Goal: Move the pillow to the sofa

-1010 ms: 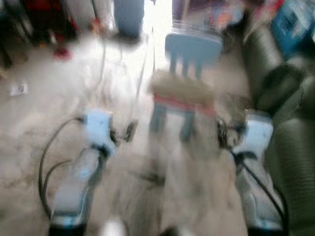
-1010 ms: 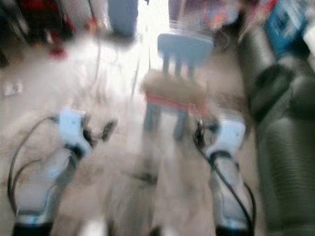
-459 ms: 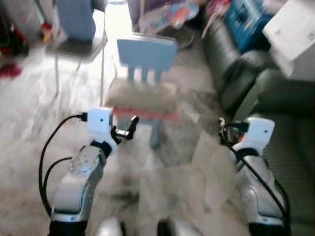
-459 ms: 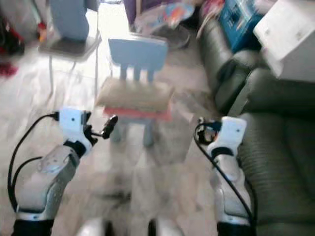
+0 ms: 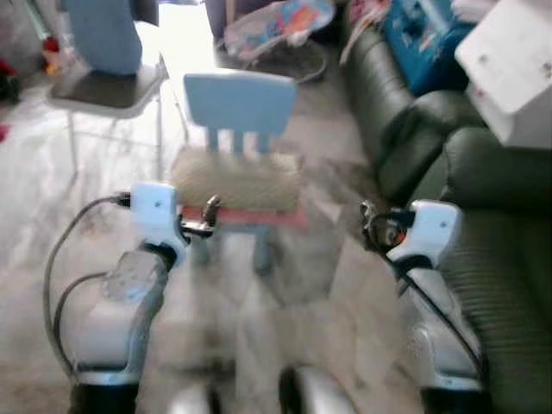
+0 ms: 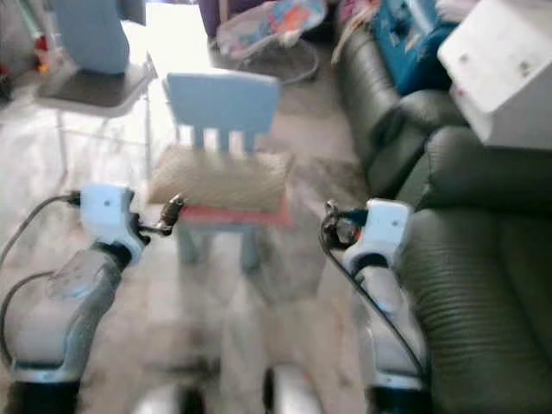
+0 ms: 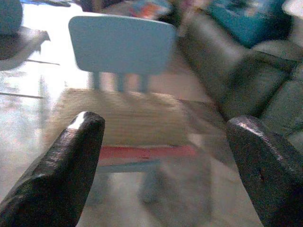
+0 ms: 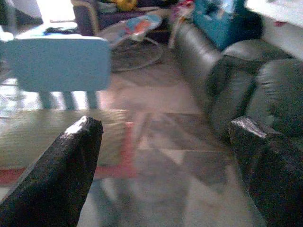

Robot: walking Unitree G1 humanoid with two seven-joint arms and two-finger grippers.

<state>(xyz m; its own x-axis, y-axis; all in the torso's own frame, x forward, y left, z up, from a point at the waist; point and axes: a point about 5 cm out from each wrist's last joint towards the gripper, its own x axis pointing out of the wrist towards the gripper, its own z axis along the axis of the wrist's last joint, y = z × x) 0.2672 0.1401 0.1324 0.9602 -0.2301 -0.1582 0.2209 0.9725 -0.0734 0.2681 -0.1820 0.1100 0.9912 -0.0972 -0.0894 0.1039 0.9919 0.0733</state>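
The left pincer [image 5: 210, 210] is held out in front of the robot with its two black fingers [image 7: 61, 175] spread wide and nothing between them, its tips just short of the near left corner of the chair [image 5: 239, 102]. The right pincer [image 8: 165, 165] is gaping and empty too, held near the chair's right side, between the chair and the sofa [image 5: 483, 181]. The pillow [image 5: 235, 179], tan and coarse-woven, lies flat on the chair's red seat below the pale blue backrest, and neither pincer touches it. It looks to me like the approach is not finished: both arms are raised and aimed, but the robot is a little too far back to close on anything. To do this well I'd bring the body nearer until the pillow sits between the two pincers, then take it from both short ends at once, low enough to catch the full thickness, since a soft pillow pinched at one corner would droop and drag on the seat edge. Its long axis runs side to side across the chair, parallel to the backrest, broad face up, one short end towards the sofa. The sofa stands to the right of the chair, its dark green cushions near enough for a short swing over.
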